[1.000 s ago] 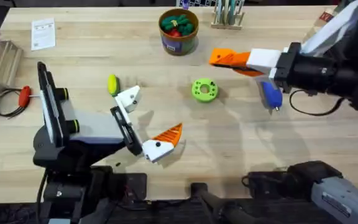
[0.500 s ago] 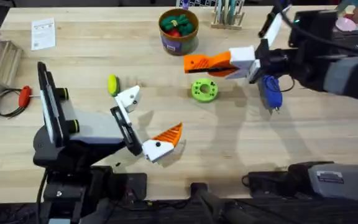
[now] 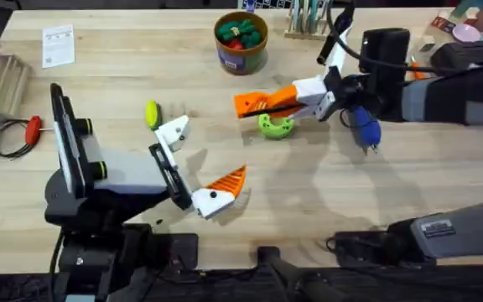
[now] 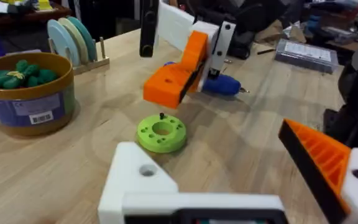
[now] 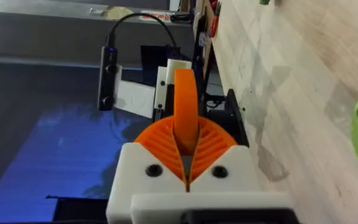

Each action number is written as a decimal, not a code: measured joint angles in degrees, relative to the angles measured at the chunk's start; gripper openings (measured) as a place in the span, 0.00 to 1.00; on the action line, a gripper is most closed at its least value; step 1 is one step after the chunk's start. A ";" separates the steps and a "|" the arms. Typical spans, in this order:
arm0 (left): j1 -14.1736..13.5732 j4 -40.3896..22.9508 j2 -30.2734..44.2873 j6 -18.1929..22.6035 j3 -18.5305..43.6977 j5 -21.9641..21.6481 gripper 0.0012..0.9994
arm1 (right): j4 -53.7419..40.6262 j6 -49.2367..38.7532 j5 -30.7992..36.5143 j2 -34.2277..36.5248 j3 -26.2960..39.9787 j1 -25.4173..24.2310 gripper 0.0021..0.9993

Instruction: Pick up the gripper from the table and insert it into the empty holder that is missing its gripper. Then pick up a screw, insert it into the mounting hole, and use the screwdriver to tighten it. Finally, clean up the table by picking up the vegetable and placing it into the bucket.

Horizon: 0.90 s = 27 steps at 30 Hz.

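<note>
Carrying the gripper (image 5: 186, 109) pinched in our right gripper (image 3: 254, 105), we next align it with the holder (image 3: 173, 132) on our spread left gripper (image 3: 199, 168).

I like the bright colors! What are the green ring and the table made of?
The green ring looks like matte plastic: even bright color, molded holes. The table looks like pale wood, with grain lines and joined planks, finished smooth.

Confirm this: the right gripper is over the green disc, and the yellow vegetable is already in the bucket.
Not quite. The right gripper is over the green disc, but the overhead view shows the vegetable on the table, left of the bucket.
</note>
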 joint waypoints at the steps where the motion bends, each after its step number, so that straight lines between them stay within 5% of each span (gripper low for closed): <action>1: -0.01 0.00 0.00 0.00 0.00 0.00 0.99 | 0.06 0.13 -0.31 0.75 0.00 0.09 0.01; 10: 0.00 0.02 -0.01 0.00 0.00 0.00 0.99 | 0.04 0.39 -1.22 7.46 2.49 2.95 0.01; 27: 0.00 0.02 -0.02 0.00 0.00 0.00 0.99 | -1.64 -1.21 -1.45 8.20 8.39 8.95 0.01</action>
